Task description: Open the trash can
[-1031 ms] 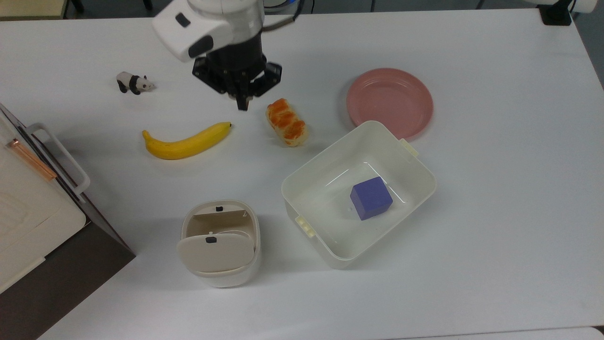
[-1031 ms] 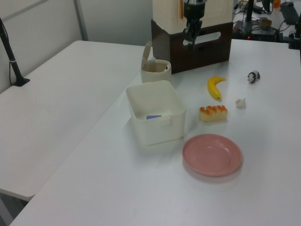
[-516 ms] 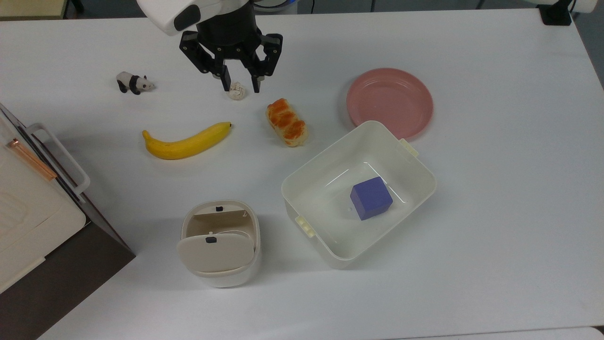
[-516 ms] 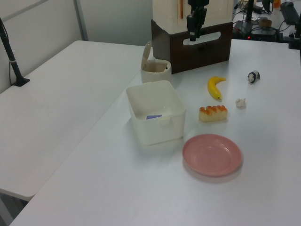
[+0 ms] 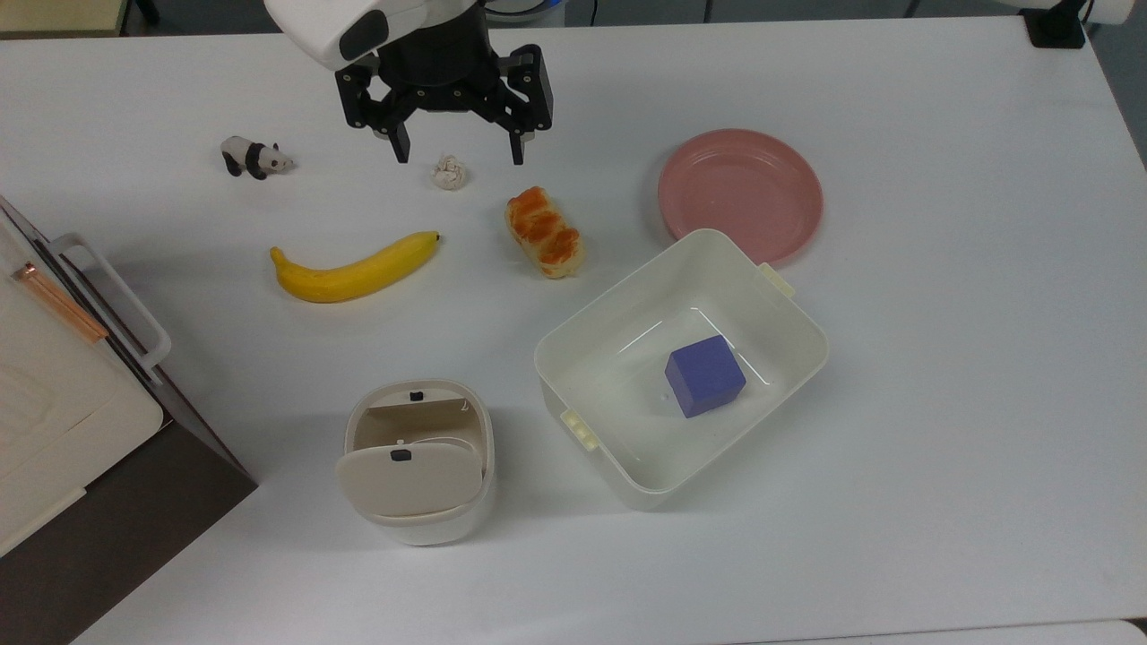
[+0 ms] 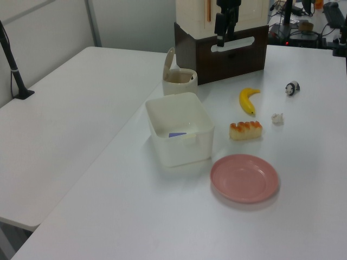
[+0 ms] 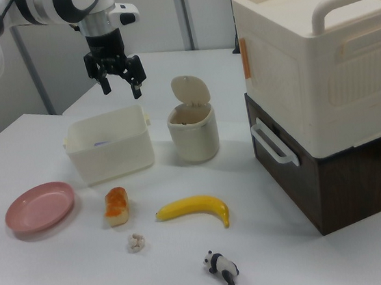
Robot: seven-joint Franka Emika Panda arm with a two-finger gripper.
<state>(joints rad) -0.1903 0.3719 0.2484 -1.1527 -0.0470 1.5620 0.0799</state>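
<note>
At the top view's left edge sits a cream box on a dark base (image 5: 54, 394), then a panda figure (image 5: 254, 158) and banana (image 5: 355, 270), with bare white table (image 5: 941, 403) stretching wide toward the top view's right. The trash can (image 5: 417, 459), lid tipped up and mouth exposed, stands near the table's front edge beside the white tub (image 5: 681, 363), well apart from the gripper (image 5: 456, 150). Raised over a crumpled wad (image 5: 450, 172), the arm points down, fingers spread wide, holding nothing

A white surface (image 5: 941, 403) is seen carrying everything. In the left view, a second white table (image 6: 59, 146) is set beside it at the left view's left, with a black pole (image 6: 12, 65) clamped near its far edge. Pale wall panels (image 6: 130, 21) with metal uprights are seen behind.
</note>
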